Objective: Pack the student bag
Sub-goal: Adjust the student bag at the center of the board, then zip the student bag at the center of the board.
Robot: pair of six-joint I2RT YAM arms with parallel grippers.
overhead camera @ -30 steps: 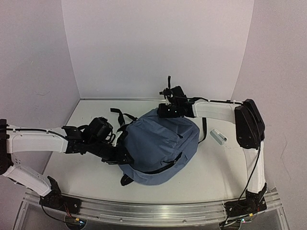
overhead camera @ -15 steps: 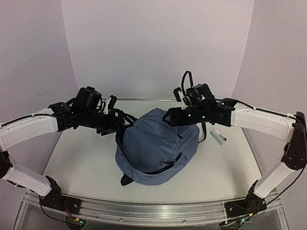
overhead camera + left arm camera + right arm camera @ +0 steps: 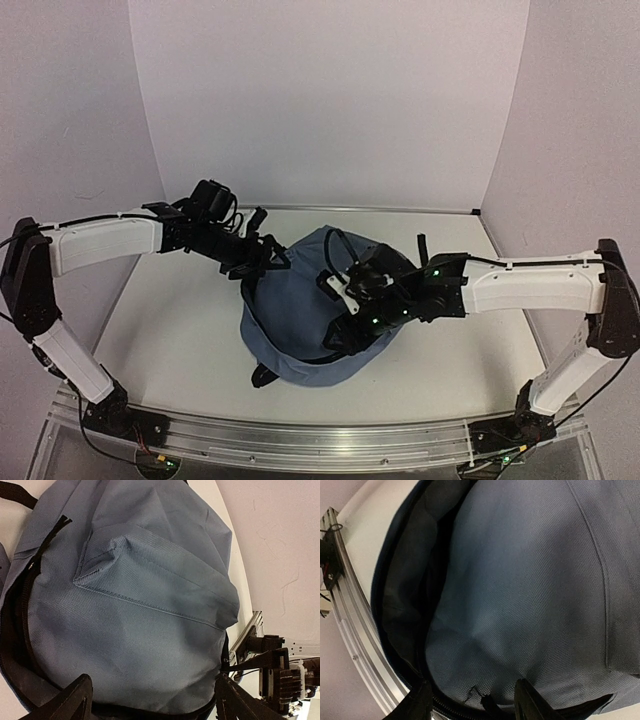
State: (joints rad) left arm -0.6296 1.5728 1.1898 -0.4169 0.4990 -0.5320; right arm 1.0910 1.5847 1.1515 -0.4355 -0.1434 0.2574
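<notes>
Student bag (image 3: 290, 310) lies flat on the bench (image 3: 170, 330), roughly centred betw. both sets of fingers. Main zip (image 3: 22, 605) is undone and the dark lining (image 3: 405, 605) shows.

Handling (my read):
- Soft, floppy fabric w/ no frame. It'll sag and fold when lifted and the mouth prob. won't stay open unaided.
- Looks light and mostly slack; contents can't be seen.
- Woven cloth isn't slippery, so a pinch should hold. Not fragile.
- Best holds: the stiffer zip rim at the opening, the black straps (image 3: 245, 238), or the stitched pocket seam (image 3: 150, 605). A pinch on a plain panel would likely just bunch the cloth.

Fingers:
- Left fingers (image 3: 263, 252) are wide apart and hold nothing. Bag's front panel is ahead of them, straps just beside them.
- Right fingers (image 3: 527, 700) are apart too, over the near part of the bag. Zip rim and a small black pull run betw. them at the bottom of the wrist view. Can't tell if they touch it, and no clamp is seen.
- Past the right fingers, the opening gapes toward the metal rail (image 3: 350, 630).

Labels: no brand, tag or readable text on any visible panel. Underside and back are hidden.
</notes>
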